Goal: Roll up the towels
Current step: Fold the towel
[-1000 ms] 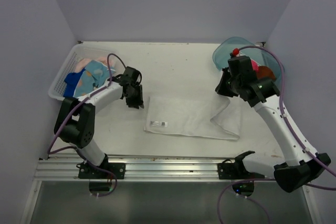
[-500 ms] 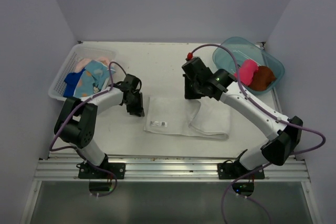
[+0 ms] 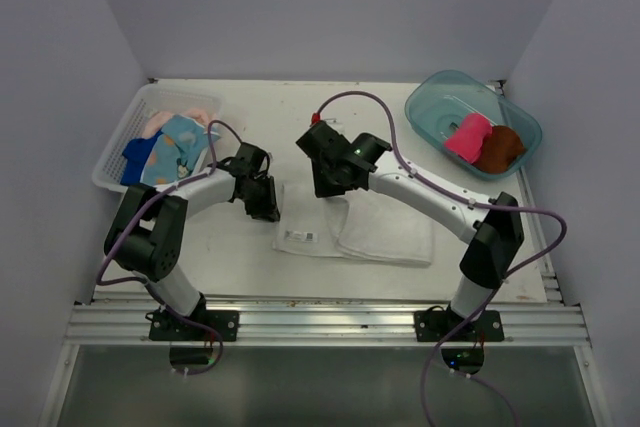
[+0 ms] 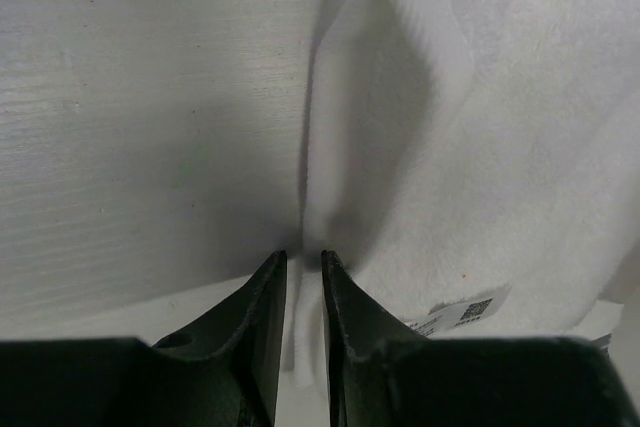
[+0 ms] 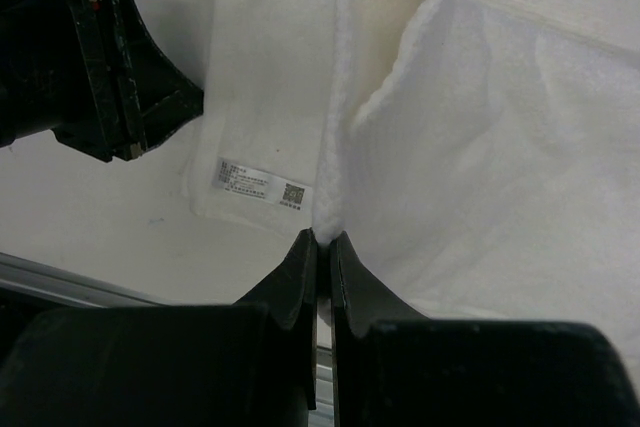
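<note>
White towel [image 3: 385, 232]: lies mid-counter toward the near edge, long axis left to right. Right fingers [image 5: 300, 282]: pinched shut on its right end, which is lifted and doubled leftward over the body. A second ago that end was out toward the far-right corner. Left fingers [image 4: 262, 297]: narrow, astride the left edge, grip cannot be told. They are narrower than before.
</note>
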Motion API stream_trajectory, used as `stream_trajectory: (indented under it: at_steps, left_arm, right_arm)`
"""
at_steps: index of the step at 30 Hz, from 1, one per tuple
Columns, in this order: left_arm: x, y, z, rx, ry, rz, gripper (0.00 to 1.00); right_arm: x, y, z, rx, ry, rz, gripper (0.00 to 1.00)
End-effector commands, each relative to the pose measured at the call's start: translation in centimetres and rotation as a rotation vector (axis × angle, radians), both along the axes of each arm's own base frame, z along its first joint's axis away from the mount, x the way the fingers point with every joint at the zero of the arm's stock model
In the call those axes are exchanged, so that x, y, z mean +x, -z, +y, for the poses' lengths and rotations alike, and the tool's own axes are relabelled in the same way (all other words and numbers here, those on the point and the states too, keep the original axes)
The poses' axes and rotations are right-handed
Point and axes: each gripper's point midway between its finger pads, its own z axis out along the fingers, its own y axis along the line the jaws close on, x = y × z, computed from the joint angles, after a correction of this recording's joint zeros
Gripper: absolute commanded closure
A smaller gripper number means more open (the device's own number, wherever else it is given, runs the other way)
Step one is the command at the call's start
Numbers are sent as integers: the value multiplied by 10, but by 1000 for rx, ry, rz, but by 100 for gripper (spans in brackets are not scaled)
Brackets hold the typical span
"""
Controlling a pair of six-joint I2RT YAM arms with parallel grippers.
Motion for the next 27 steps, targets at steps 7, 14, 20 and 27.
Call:
stream_trajectory:
  at_steps: [7,14,20,27]
  left_arm:
    - [0,5,-3,-17,-6,-3,76]
    - [-2,9,-2,-18,-9,4,77]
    - [-3,10,-2,-15,-10,6,78]
    - [5,-1,5,23,-33,-44,79]
  right_arm:
    - [7,-8,45,41,-32,-51,100]
    - [11,-3,57,20,-56,-50,100]
    - [9,16,69,0,-84,-22,100]
    - [3,44,78,-53,-146,41,100]
